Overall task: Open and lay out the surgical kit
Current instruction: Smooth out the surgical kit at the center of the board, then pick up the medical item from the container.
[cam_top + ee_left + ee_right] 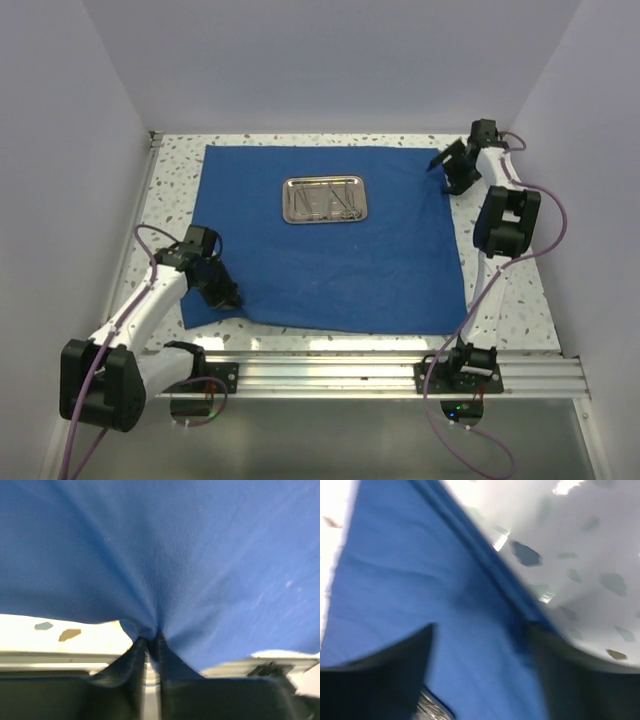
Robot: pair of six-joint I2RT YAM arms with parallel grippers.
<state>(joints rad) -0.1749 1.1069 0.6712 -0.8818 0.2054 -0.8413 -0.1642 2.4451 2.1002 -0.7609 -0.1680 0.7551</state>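
The royal-blue cloth [330, 250] lies spread flat on the table. A shiny steel tray [324, 199] with thin silver instruments [335, 203] sits on its far middle. My left gripper [226, 296] is at the cloth's near left corner, shut on a pinch of the cloth [165, 570]; the left wrist view shows the gripper [151, 639] with its jaws closed on the fabric. My right gripper [441, 163] is at the cloth's far right corner. In the right wrist view it [482, 630] is open over the cloth's edge [445, 610] and holds nothing.
The speckled white tabletop [175, 170] shows round the cloth. White walls close in the left, back and right. A metal rail [350, 372] with the arm bases runs along the near edge. A corner of the tray [431, 709] shows in the right wrist view.
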